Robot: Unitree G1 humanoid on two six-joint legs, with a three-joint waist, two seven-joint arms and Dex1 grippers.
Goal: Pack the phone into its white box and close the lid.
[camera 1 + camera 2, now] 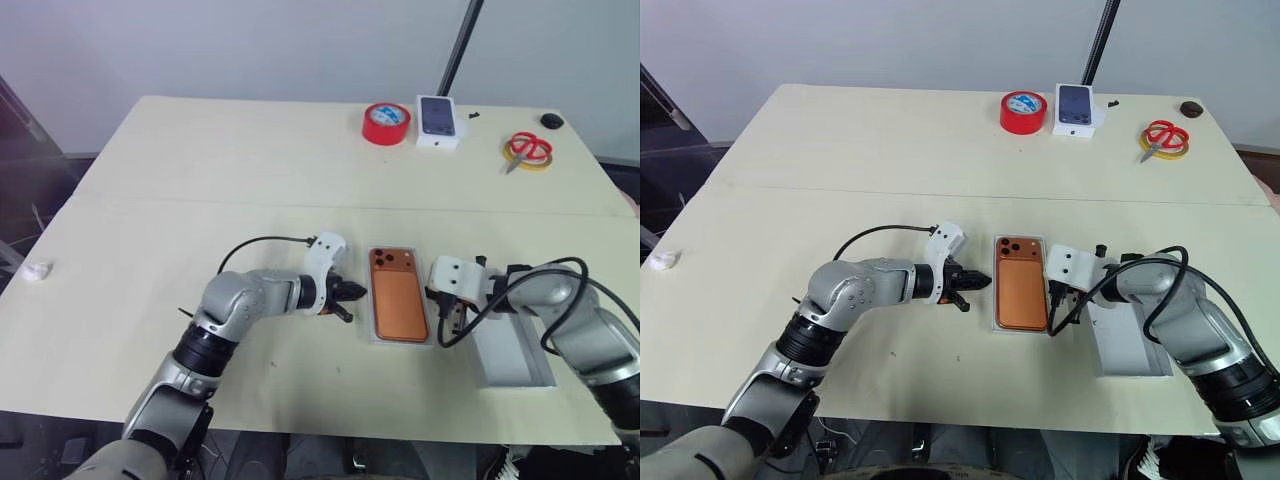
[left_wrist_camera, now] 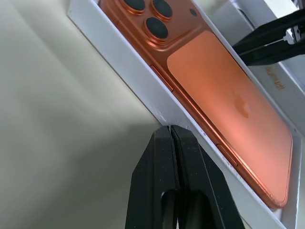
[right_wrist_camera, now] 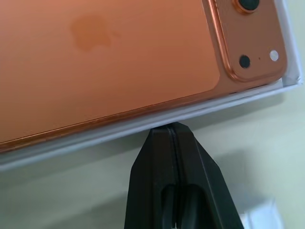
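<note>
The lid (image 1: 512, 352) is seen nearest, lying open side up on the surface (image 1: 200, 180) under the right forearm, just beside the white box (image 1: 996, 322) and not yet fitted.

The phone (image 1: 397, 295) is found face down in the white box, camera bump at the far end, seated flat within the low walls. Packing is judged done; closing remains.

The left end effector (image 1: 347, 294) is held low at the box's left long wall, its fingers (image 2: 174, 181) pressed together, nothing pinched, the tips at or just short of the wall. The right end effector (image 1: 1055, 300) is held at the opposite long wall, likewise pressed shut on nothing. The two closed tips bracket the tray from either side; this is read as squaring or steadying the box, so that the lid may be lowered without the tray sliding.

Farther off, well apart from the work, a red tape roll (image 1: 386, 122), a small white box with a phone picture (image 1: 438, 121), red-handled scissors (image 1: 527, 150) and a small dark object (image 1: 552, 121) are noted along the far edge. A crumpled white scrap (image 1: 37, 271) lies at the left edge.

The surface is pale cream, with a seam running across it. A plain light wall and a dark slanted pole (image 1: 460, 48) are seen behind.
</note>
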